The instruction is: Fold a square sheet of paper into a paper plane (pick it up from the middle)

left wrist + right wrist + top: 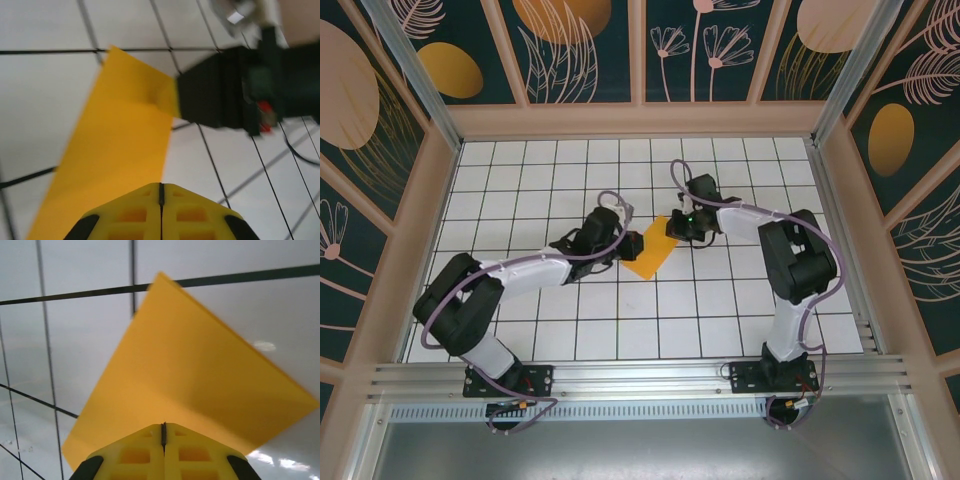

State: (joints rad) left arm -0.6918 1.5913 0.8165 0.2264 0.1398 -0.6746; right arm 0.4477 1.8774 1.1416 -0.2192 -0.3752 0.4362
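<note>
The sheet of paper is seen at mid-tabletop as a narrow strip, apparently folded once. The left claw and right claw are shut over its opposite ends. Nose and wing folds are judged outstanding. Layers and creases cannot be made out.

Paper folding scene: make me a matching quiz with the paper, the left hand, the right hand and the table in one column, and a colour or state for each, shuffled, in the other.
Things:
1. paper
2. left hand
3. right hand
4. table

Colour or state:
A. white with a dark grid
B. shut on top of the paper's right end
C. orange, lying on the table
D. shut above the paper's left end

Pairs: 1-C, 2-D, 3-B, 4-A
</note>
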